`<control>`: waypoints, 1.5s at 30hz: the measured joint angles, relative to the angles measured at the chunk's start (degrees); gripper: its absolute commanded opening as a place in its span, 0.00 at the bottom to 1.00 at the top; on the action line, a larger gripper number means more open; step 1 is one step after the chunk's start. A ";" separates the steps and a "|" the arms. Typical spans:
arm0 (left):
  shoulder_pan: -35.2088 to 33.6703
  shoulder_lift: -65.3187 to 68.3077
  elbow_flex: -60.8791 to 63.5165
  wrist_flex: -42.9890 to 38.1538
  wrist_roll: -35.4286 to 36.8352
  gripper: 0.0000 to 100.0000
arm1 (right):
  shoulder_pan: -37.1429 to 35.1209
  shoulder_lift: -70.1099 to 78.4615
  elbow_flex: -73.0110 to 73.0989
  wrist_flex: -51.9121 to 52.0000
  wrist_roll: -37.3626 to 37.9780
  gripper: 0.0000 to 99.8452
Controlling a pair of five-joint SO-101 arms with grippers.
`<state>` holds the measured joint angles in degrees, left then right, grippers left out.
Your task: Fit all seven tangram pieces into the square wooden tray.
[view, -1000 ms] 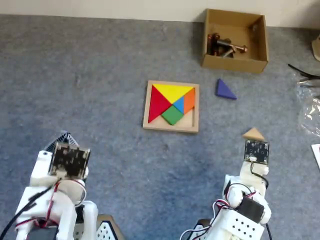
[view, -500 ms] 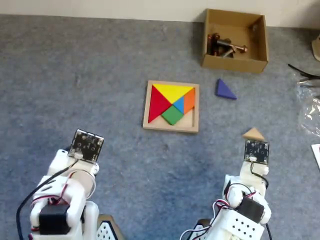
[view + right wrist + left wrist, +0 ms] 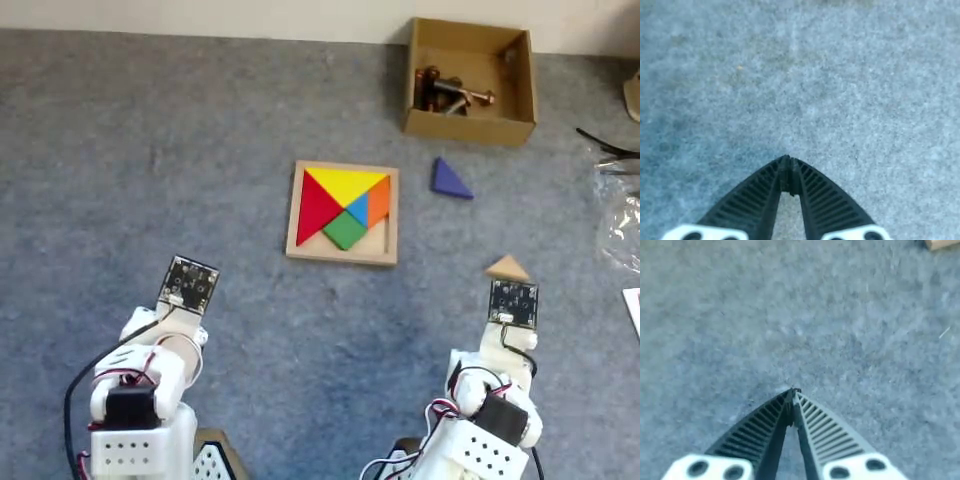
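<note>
While both arms stand at the near edge of the grey carpeted surface (image 3: 200, 150), the square wooden tray (image 3: 340, 257) lies flat near the middle of it, farther out than the arms and between them. Five pieces lie inside the tray: a yellow triangle (image 3: 346, 184) along the far side, a red triangle (image 3: 317, 208) along the left side, a green square (image 3: 345, 231) at the near side, a small blue triangle (image 3: 357, 209) in the centre, and an orange piece (image 3: 379, 202) at the right side. At the near right corner of the tray, bare wood shows. Two pieces lie outside on the surface: a violet triangle (image 3: 450, 180) is just to the right of the tray and apart from it, and a tan triangle (image 3: 508, 268) lies nearer to the right arm (image 3: 490, 400), just beyond its wrist. A cardboard box (image 3: 465, 127) with some small metal things inside stands beyond the violet triangle. The left arm (image 3: 150, 380) is at the near left, well apart from the tray. The left pincer (image 3: 793, 391) is closed, its two ribbed fingers (image 3: 820, 430) meeting at the tips, with nothing between them, above bare carpet. The right pincer (image 3: 788, 160) is closed in the same way, it holds nothing and points at bare carpet too.
</note>
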<state>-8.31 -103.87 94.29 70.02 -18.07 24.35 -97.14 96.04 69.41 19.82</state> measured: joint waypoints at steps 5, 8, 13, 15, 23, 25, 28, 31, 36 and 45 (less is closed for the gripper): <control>0.00 0.09 1.67 -1.05 0.00 0.01 | 0.00 0.00 0.00 0.00 0.00 0.01; 0.00 0.09 1.67 -1.05 0.00 0.01 | 0.00 0.00 0.00 0.00 0.00 0.01; 0.00 0.09 1.67 -0.26 0.00 0.01 | 0.00 0.00 0.00 0.00 0.00 0.01; 0.00 0.09 1.67 1.93 0.00 0.01 | 0.00 0.00 0.00 0.00 0.00 0.01; 0.00 0.09 1.67 5.89 0.00 0.01 | 0.00 0.00 0.00 0.00 0.00 0.01; 0.00 0.09 1.67 5.98 0.00 0.01 | 0.00 0.00 0.00 0.00 0.00 0.01; 0.09 0.09 1.67 6.07 0.53 0.01 | 0.00 0.00 0.00 0.00 0.00 0.01; 1.14 0.09 1.67 6.07 5.01 0.01 | 0.00 0.00 0.00 0.00 0.00 0.01; 2.02 0.09 1.67 6.33 9.14 0.01 | 0.00 0.00 0.00 0.00 0.00 0.01; 0.00 0.09 1.67 6.33 9.58 0.01 | 0.00 0.00 0.00 0.00 0.00 0.01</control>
<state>-8.31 -103.78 95.96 76.35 -8.48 24.35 -97.14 96.04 69.41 19.82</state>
